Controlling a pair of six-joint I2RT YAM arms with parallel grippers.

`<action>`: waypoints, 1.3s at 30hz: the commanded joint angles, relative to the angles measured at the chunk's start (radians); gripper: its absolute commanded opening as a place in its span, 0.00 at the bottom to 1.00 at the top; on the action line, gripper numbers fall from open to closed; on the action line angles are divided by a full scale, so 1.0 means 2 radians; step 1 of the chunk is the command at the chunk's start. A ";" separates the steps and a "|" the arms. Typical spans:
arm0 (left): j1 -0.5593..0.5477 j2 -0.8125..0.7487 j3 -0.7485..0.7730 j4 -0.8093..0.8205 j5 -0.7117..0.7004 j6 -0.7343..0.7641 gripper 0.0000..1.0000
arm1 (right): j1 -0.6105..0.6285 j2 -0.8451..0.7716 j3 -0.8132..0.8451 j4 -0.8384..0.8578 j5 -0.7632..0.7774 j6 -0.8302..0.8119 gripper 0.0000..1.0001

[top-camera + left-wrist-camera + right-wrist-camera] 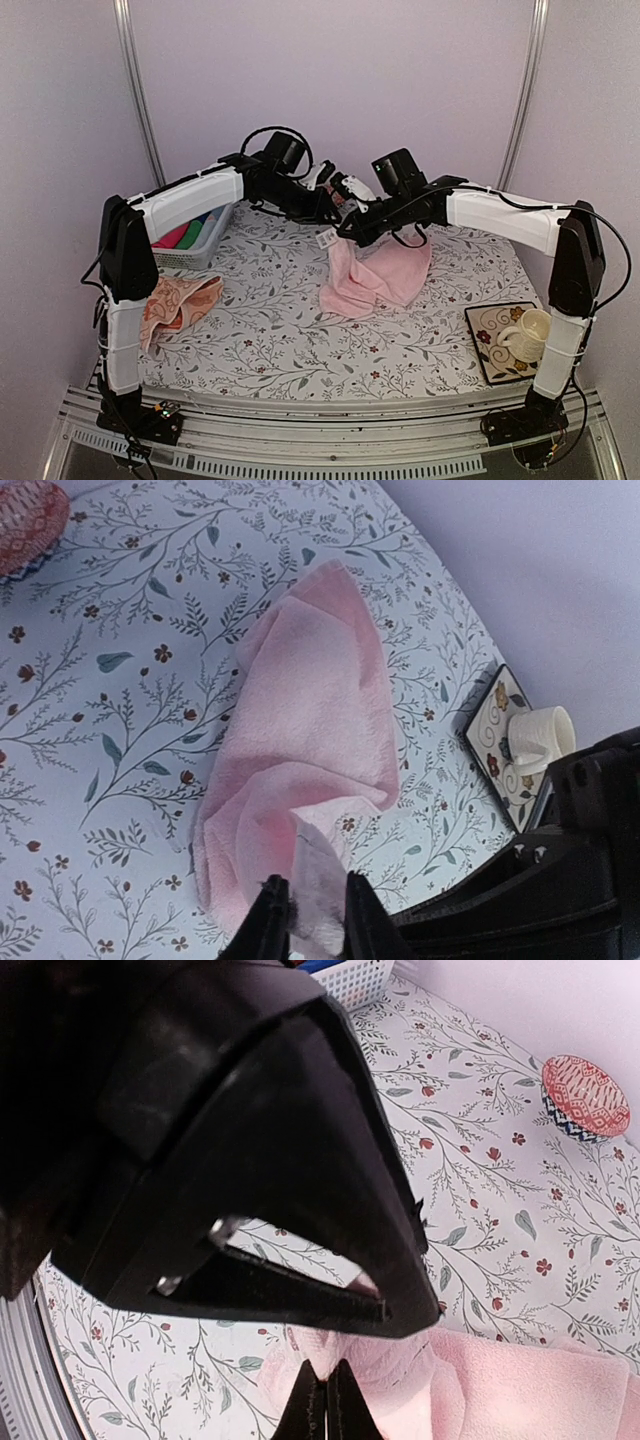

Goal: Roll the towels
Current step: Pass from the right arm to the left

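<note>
The plain light pink towel (375, 275) hangs bunched at mid table, its top edge lifted and its lower part resting on the cloth. My left gripper (333, 215) is closing on one corner of it; the left wrist view shows the towel (310, 710) between the gripper's fingers. My right gripper (352, 232) is right beside it, shut on the same top edge; in the right wrist view the gripper (325, 1405) has its tips together on pink cloth (520, 1385). The peach patterned towel (180, 305) lies crumpled at the table's left edge.
A white basket (205, 250) with magenta, green and blue rolled cloths stands at back left. A patterned tray (490, 355) with a cream mug (528, 332) sits at front right. A red patterned round thing (585, 1095) lies near the back. The left arm fills much of the right wrist view.
</note>
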 commanded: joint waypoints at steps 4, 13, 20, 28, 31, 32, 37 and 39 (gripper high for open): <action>-0.003 -0.015 0.004 -0.010 -0.008 0.007 0.00 | 0.003 0.011 0.021 -0.003 0.016 -0.009 0.03; 0.025 -0.039 -0.011 0.027 0.004 0.030 0.00 | -0.004 -0.017 0.000 0.001 -0.042 -0.028 0.99; 0.076 -0.133 -0.129 0.123 0.103 0.108 0.00 | -0.072 -0.079 -0.063 0.026 -0.084 -0.049 0.99; 0.094 -0.176 -0.208 0.162 0.204 0.171 0.00 | -0.079 -0.080 -0.103 0.055 -0.132 -0.165 0.98; 0.093 -0.174 -0.211 0.162 0.232 0.180 0.00 | -0.079 -0.056 -0.073 0.064 -0.185 -0.167 0.92; 0.093 -0.175 -0.213 0.163 0.241 0.186 0.00 | -0.078 -0.044 -0.064 0.070 -0.196 -0.166 0.90; 0.092 -0.181 -0.225 0.166 0.278 0.211 0.00 | -0.073 -0.010 -0.037 0.094 -0.201 -0.175 0.92; 0.091 -0.181 -0.226 0.165 0.283 0.215 0.00 | -0.074 0.002 -0.022 0.089 -0.215 -0.185 0.93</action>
